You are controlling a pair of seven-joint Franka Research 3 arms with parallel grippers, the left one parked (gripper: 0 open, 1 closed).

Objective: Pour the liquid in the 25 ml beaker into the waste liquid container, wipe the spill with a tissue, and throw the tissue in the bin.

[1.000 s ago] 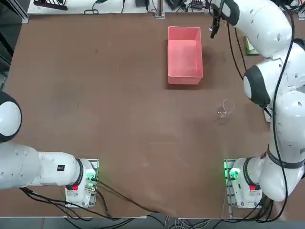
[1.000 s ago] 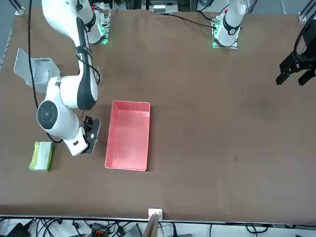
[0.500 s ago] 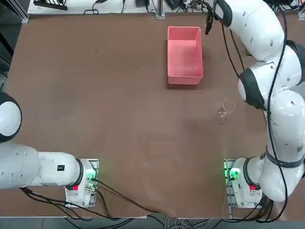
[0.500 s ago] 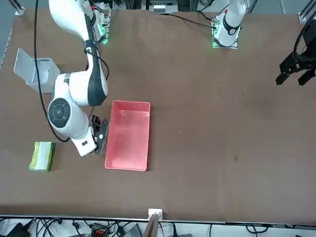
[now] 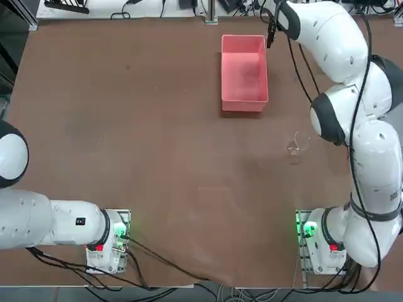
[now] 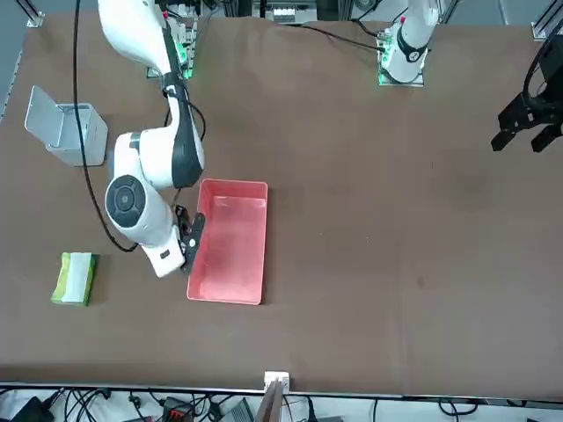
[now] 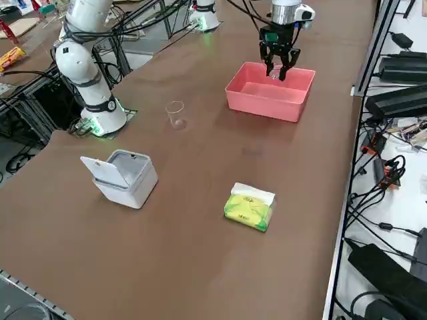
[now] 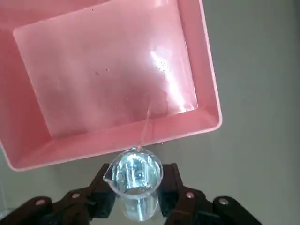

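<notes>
Beaker [image 8: 135,183], the 25 ml one, sits clamped between the fingers of the right gripper [image 8: 136,199], upright at the rim of the pink waste liquid container [image 8: 206,89]; nothing runs into it yet; on the top view the gripper [image 5: 271,33] hangs at the tray's one o'clock corner; the larger beaker [image 5: 297,143] stands at its five o'clock.

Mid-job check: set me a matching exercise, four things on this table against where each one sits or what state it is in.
Things:
1. tiny clear glass beaker
2. larger clear glass beaker
3. green tissue pack
4. small white bin

States:
A. lid flipped open
B. gripped in the right hand at the edge of the pink rectangular plastic tray
C. alone on bare table, between bin and tray
D. lying near the table's edge

Pairs: 1-B, 2-C, 3-D, 4-A
</notes>
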